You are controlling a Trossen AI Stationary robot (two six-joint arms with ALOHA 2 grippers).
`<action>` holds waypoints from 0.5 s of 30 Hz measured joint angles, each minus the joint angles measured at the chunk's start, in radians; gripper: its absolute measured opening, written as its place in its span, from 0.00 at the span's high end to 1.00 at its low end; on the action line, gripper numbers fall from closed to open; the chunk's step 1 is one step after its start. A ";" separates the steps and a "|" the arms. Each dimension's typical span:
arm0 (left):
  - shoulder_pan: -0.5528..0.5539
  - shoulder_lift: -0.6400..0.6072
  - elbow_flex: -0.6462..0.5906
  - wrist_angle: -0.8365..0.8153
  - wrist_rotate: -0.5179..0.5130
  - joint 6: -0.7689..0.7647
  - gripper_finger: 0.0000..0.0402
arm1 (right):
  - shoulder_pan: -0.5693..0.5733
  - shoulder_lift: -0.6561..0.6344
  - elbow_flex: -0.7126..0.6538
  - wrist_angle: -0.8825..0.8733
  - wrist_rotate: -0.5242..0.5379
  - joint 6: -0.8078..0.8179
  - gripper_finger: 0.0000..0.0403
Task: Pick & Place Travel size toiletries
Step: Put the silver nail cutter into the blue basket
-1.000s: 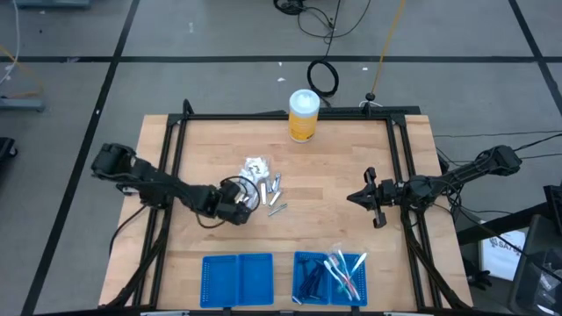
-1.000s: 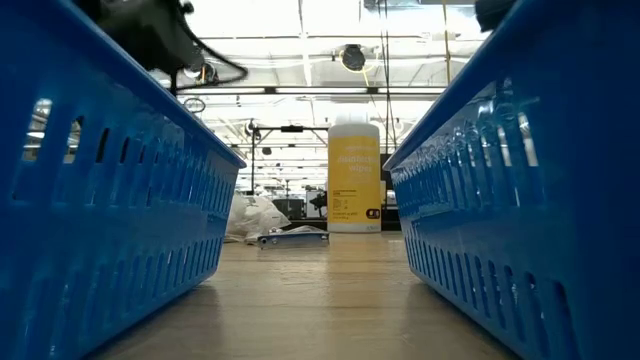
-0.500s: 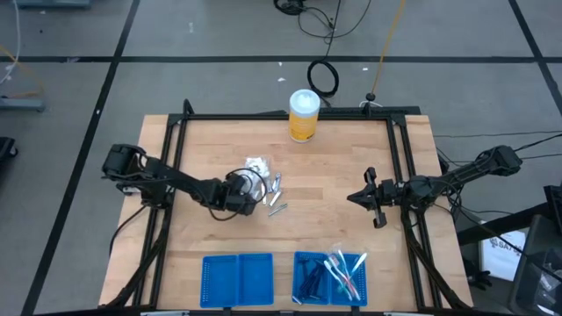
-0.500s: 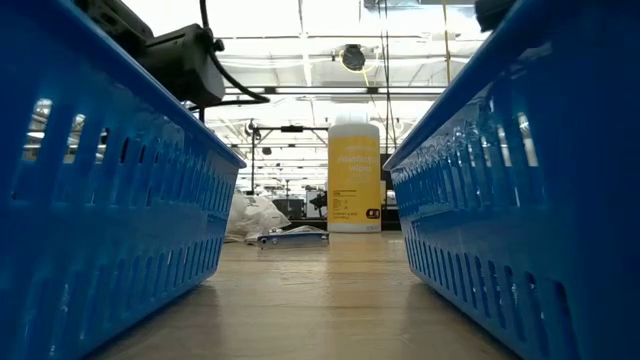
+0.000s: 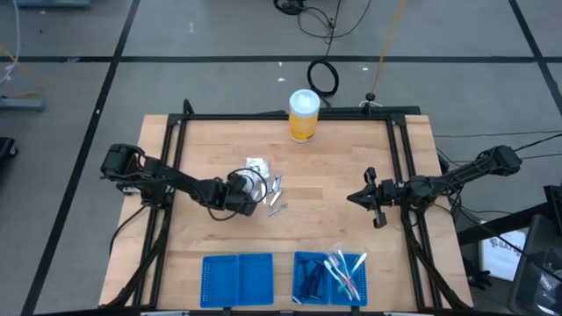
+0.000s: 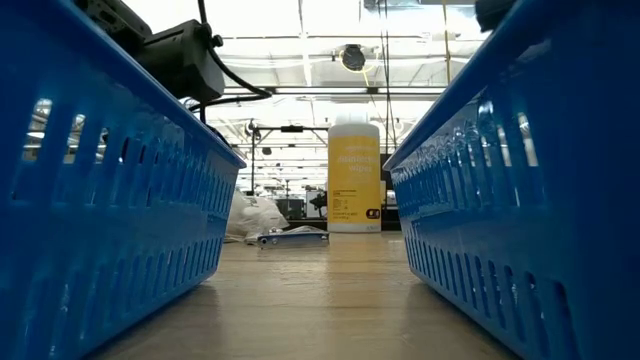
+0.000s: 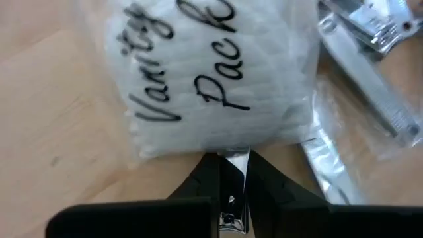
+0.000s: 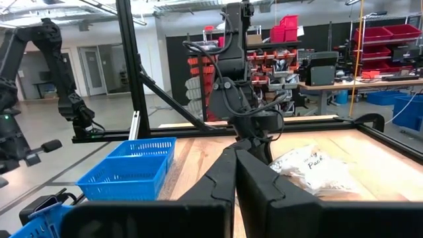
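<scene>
Fig.: left arm at the pile of toiletries, mid-bench. The left tool sits low on the bench, fingers drawn close together at the near edge of a white packet marked "Vanity Pack"; in the wrist view a thin bright sliver shows betw. the fingertips, prob. the packet's wrap edge or a metal piece, cannot tell which. Judged: pinch is on a margin only, not the packet body. The silver tubes lie just right of the tool, touching or nearly touching the packet pile, w/ crinkled clear wrap beside them. To do the step well: confirm the hold is on one item alone; lift slowly & straight up so the neighbouring tubes are not dragged; if the wrap slips, reopen & re-grip deeper across the packet. Then carry toward the near side, where two blue trays wait: the left tray looks unfilled, the right tray already holds dark blue sticks and clear-wrapped brushes. Left tray seems the likely target for packets, though that is a guess. Keep clear of the yellow canister at the far edge. Right tool waits at the bench's right side, fingers together per its wrist view, holding nothing. Risk: thin film tears or slides out mid-carry.
</scene>
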 joint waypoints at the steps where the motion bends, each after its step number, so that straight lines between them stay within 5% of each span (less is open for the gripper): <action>1: -0.001 -0.018 -0.003 -0.010 0.009 0.000 0.93 | 0.000 0.000 0.000 0.000 0.000 0.000 0.99; 15: -0.199 -0.357 -0.005 0.026 -0.020 -0.003 0.93 | 0.000 0.000 0.000 0.000 0.000 0.000 0.99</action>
